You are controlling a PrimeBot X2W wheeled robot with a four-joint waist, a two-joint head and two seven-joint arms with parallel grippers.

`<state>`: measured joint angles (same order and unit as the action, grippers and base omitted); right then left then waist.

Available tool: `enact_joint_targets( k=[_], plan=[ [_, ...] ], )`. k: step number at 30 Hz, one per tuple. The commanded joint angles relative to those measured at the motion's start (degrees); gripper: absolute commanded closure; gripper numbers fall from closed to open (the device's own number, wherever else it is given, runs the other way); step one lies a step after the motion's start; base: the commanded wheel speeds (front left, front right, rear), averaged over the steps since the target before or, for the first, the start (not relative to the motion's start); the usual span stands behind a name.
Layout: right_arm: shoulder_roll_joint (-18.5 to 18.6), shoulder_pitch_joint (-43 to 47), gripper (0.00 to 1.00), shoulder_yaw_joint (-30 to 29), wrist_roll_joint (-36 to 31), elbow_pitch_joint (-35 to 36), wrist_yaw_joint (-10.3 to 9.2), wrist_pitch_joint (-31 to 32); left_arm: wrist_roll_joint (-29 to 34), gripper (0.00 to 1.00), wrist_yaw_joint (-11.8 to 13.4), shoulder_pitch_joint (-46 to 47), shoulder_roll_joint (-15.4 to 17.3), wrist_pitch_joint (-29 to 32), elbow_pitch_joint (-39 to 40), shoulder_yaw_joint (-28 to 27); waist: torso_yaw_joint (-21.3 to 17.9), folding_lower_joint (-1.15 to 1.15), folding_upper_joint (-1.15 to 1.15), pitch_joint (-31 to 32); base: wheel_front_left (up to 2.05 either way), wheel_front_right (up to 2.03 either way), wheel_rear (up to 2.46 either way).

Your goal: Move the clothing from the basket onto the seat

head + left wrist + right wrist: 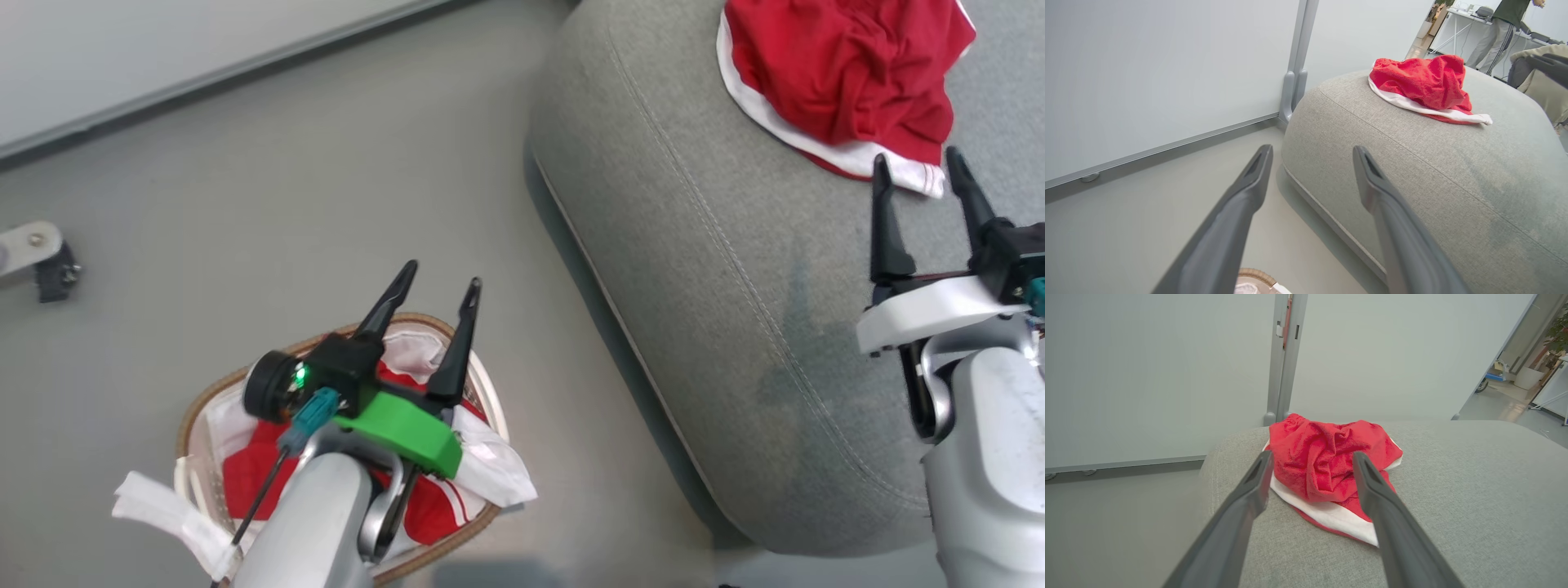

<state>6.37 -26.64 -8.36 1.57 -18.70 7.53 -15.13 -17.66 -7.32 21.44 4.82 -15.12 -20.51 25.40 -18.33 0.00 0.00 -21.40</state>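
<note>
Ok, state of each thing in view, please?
Crumpled red shorts with white trim: lying loose on the seat.
Red-and-white jersey: bunched inside the basket.
Oval white plastic basket with brown woven rim: upright on the floor.
Grey woven-fabric seat cushion: bearing the shorts.
Left end effector: open, empty, above the basket.
Right end effector: open, empty, beside the shorts.

Open office or lab workspace, not a home. White partition panels on metal posts, bare grey floor. Past the grey seat, a person stands at a white table with gear on it. A potted plant stands by the opening.
</note>
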Motion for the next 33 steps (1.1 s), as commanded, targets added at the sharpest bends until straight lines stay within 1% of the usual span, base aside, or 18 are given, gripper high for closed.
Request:
enact_joint_targets(
  k=[1,3,6,11,15,20,27,31,33],
  plan=[
    [-0.26,1.31,0.00,0.77,0.34,0.66,-0.08,-0.03,1.29,0.00,-0.08,-1.54,0.04,-0.05,-0.04,-1.35,3.74,0.00,0.00,3.78,0.00,0.00,0.00],
    [-0.80,2.03,0.00,2.02,0.67,1.46,-0.08,-0.03,2.19,0.00,0.35,-3.01,-0.28,-0.05,-0.12,-4.00,5.28,0.00,0.00,4.82,0.00,0.00,0.00],
    [-0.85,3.70,0.00,4.92,-0.59,2.28,-0.08,-0.03,3.24,0.00,1.07,-4.57,-0.81,-0.05,-0.45,-7.72,7.66,0.00,0.00,6.30,0.00,0.00,0.00],
    [-1.65,6.14,0.00,6.19,-0.14,2.40,-0.08,-0.03,5.15,0.00,2.44,-7.23,-1.24,-0.05,-1.32,-14.24,11.77,0.00,0.00,8.49,0.00,0.00,0.00],
    [-2.36,8.07,0.00,6.48,0.07,2.26,-0.08,-0.03,6.44,0.00,2.55,-9.37,-1.44,-0.05,-1.63,-18.44,13.85,0.00,0.00,10.35,0.00,0.00,0.00],
    [-2.99,10.50,0.00,6.89,0.34,1.41,-0.08,-0.03,7.53,0.00,2.17,-12.53,-1.62,-0.05,-1.66,-22.76,15.47,0.00,0.00,13.18,0.00,0.00,0.00],
    [-3.37,14.34,0.00,7.55,1.19,-0.48,-0.08,-0.03,8.84,0.00,1.50,-16.97,-1.84,-0.05,-1.56,-25.51,16.55,0.00,0.00,17.22,0.00,0.00,0.00],
    [-3.36,16.77,0.00,8.24,2.34,-1.36,-0.08,-0.03,7.66,0.00,1.44,-19.79,-1.89,-0.05,-1.53,-24.86,16.96,0.00,0.00,19.39,0.00,0.00,0.00],
    [-3.32,17.48,0.00,8.33,2.62,-1.52,-0.08,-0.03,6.71,0.00,1.94,-20.81,-1.86,-0.05,-1.35,-24.46,17.04,0.00,0.00,19.93,0.00,0.00,0.00]
  ],
)
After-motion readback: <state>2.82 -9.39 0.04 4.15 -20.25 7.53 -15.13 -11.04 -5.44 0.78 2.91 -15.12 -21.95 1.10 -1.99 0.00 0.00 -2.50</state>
